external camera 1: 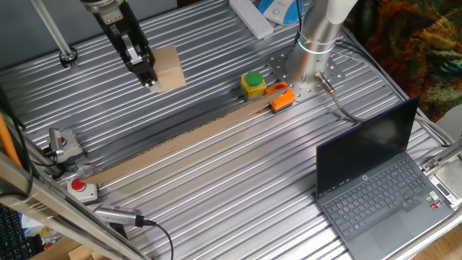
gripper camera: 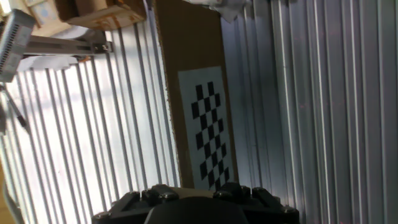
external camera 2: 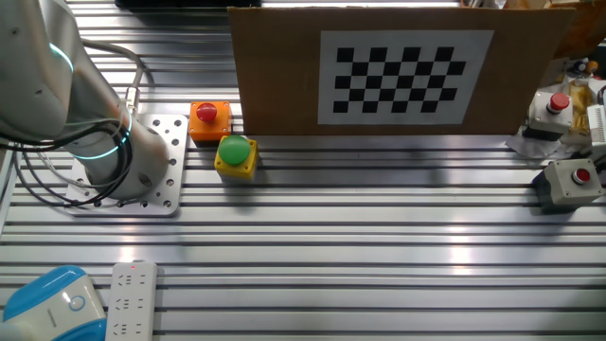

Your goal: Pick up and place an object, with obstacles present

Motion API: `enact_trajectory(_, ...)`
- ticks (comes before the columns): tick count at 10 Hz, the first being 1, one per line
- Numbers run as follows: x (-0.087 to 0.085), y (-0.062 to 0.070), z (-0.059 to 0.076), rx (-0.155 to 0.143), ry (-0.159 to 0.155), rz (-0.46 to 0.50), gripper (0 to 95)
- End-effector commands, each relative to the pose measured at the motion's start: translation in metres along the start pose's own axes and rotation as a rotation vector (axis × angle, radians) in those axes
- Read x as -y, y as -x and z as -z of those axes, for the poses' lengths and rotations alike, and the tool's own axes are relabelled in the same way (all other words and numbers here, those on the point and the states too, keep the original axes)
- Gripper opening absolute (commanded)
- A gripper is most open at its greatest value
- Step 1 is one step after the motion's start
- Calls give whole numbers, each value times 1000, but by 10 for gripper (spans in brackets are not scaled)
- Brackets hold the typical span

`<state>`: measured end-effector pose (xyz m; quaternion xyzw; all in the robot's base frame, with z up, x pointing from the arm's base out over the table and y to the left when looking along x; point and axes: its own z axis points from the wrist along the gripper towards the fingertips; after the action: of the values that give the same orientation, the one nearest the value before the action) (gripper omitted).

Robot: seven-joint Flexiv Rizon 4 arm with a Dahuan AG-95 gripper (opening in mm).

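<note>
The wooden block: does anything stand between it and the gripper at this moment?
Nothing visible does. In one fixed view the gripper is right beside the wooden block, with no object between them. The long cardboard board stands further off, not between them.

Looks like a robotics lab or test bench, not a home. Shown by a ribbed aluminium table (external camera 1: 216,180) with the arm base (external camera 1: 310,61) bolted to a drilled plate (external camera 2: 161,166); a checkerboard (external camera 2: 405,78) calibration sheet on a cardboard board (external camera 2: 275,76); several push-button boxes, one yellow with a green cap (external camera 2: 235,154), one orange with a red cap (external camera 2: 208,119), grey ones with red caps (external camera 2: 568,180); an open laptop (external camera 1: 375,180) on the table edge; a power strip (external camera 2: 131,298) and loose cables (external camera 1: 346,108); metal framing (gripper camera: 62,43) at the table's rim
</note>
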<state>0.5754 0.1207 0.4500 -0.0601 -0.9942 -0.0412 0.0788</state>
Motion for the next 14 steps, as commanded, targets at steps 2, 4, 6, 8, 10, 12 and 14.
enact_trajectory(2, 1, -2, -3, 17, -9, -8, 0)
enact_trajectory(4, 1, -2, -3, 21, -29, -12, 0)
enact_trajectory(6, 1, -2, -3, 28, -46, -13, 0)
enact_trajectory(8, 1, -2, -3, 37, -59, -18, 0)
enact_trajectory(10, 1, -2, -3, 55, -79, -20, 0)
enact_trajectory(12, 1, -2, -3, 66, -97, -23, 0)
enact_trajectory(14, 1, -2, -3, 77, -114, -29, 0)
